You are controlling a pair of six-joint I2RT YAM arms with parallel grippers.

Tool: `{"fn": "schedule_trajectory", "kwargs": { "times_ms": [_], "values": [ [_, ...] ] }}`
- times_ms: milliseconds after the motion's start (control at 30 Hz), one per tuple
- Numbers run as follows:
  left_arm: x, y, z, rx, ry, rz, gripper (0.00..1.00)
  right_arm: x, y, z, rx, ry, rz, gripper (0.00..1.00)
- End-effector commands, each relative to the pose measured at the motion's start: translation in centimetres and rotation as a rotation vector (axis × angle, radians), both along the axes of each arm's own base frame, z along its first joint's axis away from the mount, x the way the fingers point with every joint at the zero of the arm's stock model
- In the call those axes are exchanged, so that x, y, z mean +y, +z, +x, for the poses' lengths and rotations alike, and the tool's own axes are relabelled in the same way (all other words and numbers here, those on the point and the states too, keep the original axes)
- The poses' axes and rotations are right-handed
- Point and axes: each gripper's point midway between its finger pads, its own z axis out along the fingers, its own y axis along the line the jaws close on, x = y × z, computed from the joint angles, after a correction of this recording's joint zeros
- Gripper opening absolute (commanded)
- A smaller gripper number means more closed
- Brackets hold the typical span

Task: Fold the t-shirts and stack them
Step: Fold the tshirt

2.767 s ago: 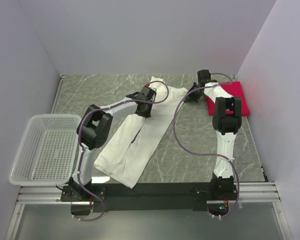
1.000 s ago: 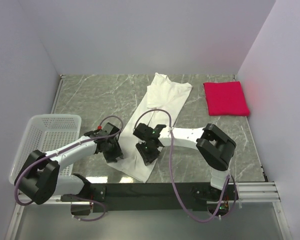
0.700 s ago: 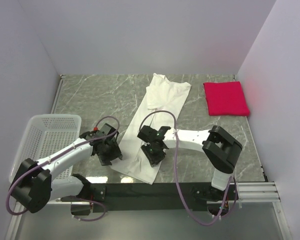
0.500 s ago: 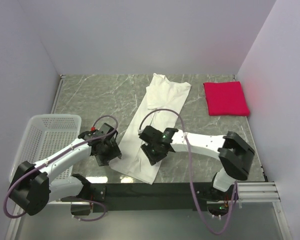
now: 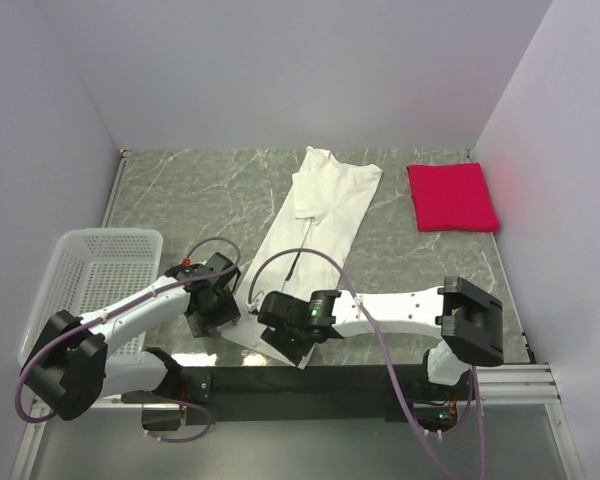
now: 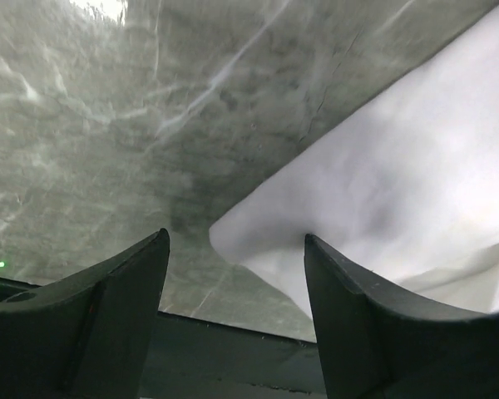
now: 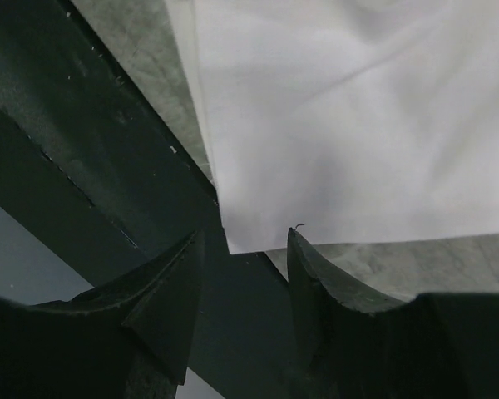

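Observation:
The white t-shirt lies as a long narrow strip, running from the back middle of the table to its near edge. The red t-shirt is folded square at the back right, far from both arms. My left gripper is open at the strip's near left corner, and that white corner shows between its spread fingers. My right gripper is open over the near right corner, by the black front rail. In the wrist views neither gripper's fingers are closed on the cloth.
A white mesh basket stands at the left edge, just behind the left arm. The black rail runs along the near table edge under the right gripper. Grey marble tabletop surrounds the shirts.
Both grippers are open wider than about three seconds ago. The right gripper slid left and nearer, down to the strip's near corner. The left gripper also moved left and nearer, beside the hem.

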Motion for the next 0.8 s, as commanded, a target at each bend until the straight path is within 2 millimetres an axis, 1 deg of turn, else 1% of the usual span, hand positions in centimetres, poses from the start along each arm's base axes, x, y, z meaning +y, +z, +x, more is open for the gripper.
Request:
{"fn": "schedule_trajectory", "kwargs": {
  "times_ms": [0,33,133,267,333,467,500,567,600,667,700,767],
  "values": [
    [-0.2,0.9,2.0,-0.067,-0.002,0.027,0.71,1.6,0.1,-0.1,-0.053,0.058,0.018,0.51],
    [-0.2,0.8,2.0,-0.062,-0.007,0.027,0.71,1.6,-0.3,-0.5,-0.054,0.081,0.004,0.51],
    [-0.7,0.2,1.8,-0.043,-0.043,0.033,0.68,1.5,-1.2,-1.0,-0.06,0.105,-0.034,0.51],
    [-1.0,-0.8,1.4,-0.012,-0.065,0.042,0.66,1.3,-2.1,-0.9,-0.082,0.112,-0.068,0.51],
    [-1.2,-1.3,1.2,0.002,-0.069,0.038,0.63,1.1,-2.4,-0.8,-0.093,0.11,-0.086,0.51],
    [-1.0,-2.1,0.7,0.026,-0.06,0.054,0.52,0.7,-3.2,-0.4,-0.115,0.103,-0.125,0.5],
    [-0.9,-2.2,0.7,0.033,-0.06,0.06,0.48,0.5,-3.5,-0.5,-0.116,0.104,-0.139,0.5],
    [-0.6,-2.3,0.5,0.043,-0.056,0.076,0.45,0.4,-3.7,-0.4,-0.132,0.108,-0.153,0.47],
    [-0.5,-2.3,0.4,0.044,-0.053,0.08,0.42,0.4,-3.7,-0.6,-0.135,0.113,-0.155,0.47],
    [-0.1,-2.3,0.3,0.049,-0.043,0.096,0.38,0.3,-4.0,-0.5,-0.144,0.116,-0.171,0.43],
    [-0.1,-2.3,0.2,0.05,-0.04,0.096,0.33,0.2,-4.1,-0.7,-0.146,0.124,-0.18,0.42],
    [-0.1,-2.4,0.1,0.051,-0.034,0.094,0.29,0.1,-4.2,-0.6,-0.155,0.123,-0.189,0.39]
  ]
}}
